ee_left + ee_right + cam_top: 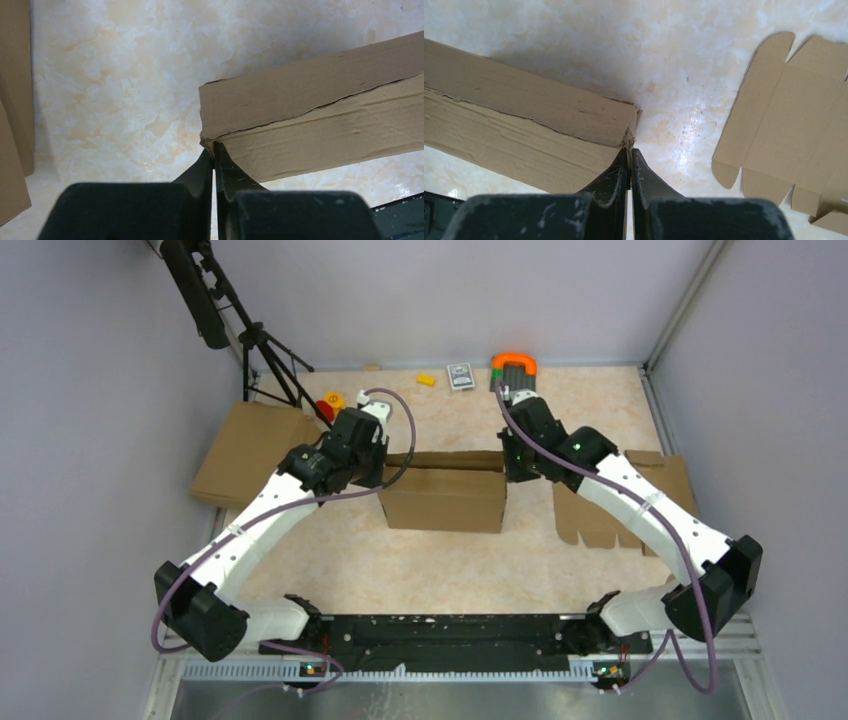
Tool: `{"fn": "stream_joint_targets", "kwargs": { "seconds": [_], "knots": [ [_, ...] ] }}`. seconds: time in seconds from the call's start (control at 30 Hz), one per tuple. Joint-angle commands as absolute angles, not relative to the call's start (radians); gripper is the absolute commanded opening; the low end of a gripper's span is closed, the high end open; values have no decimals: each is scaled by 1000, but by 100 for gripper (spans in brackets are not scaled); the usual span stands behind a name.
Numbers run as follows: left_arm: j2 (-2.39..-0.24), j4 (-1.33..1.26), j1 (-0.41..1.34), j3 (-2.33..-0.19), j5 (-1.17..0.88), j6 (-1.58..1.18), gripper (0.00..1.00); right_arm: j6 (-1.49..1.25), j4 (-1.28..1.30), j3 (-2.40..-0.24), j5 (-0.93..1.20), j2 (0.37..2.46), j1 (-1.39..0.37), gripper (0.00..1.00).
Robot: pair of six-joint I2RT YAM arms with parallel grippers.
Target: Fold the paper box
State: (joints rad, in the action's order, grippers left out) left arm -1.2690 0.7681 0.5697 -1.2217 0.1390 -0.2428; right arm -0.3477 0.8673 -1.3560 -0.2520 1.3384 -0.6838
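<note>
Jaws of both arms, pressed together, touch opposite end corners of the paper box (pixel 445 498), lying mid-worktop (pixel 440 575) with its long axis 9 to 3 o'clock, left arm (pixel 268 506) at 9, right arm (pixel 640 505) at 3, equally near.

Box cut off!
Paper box (pixel 310 115) runs past the left wrist view's right edge; far across the desk (pixel 440 570), small items (pixel 460 375) too tiny to name.
</note>
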Motion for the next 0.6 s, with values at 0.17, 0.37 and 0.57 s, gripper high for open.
{"fn": "stream_joint_targets", "kwargs": {
  "seconds": [0.17,0.37,0.57],
  "knots": [
    [-1283,770,582,-1256,140,-274,0,-436,957,-1450,-180,1398,-682,0],
    [-1286,766,599,-1253,157,-292,0,-469,1028,-1520,-172,1471,-683,0],
    [-1272,751,605,-1239,170,-302,0,-498,1046,-1562,-171,1496,-683,0]
  ]
}}
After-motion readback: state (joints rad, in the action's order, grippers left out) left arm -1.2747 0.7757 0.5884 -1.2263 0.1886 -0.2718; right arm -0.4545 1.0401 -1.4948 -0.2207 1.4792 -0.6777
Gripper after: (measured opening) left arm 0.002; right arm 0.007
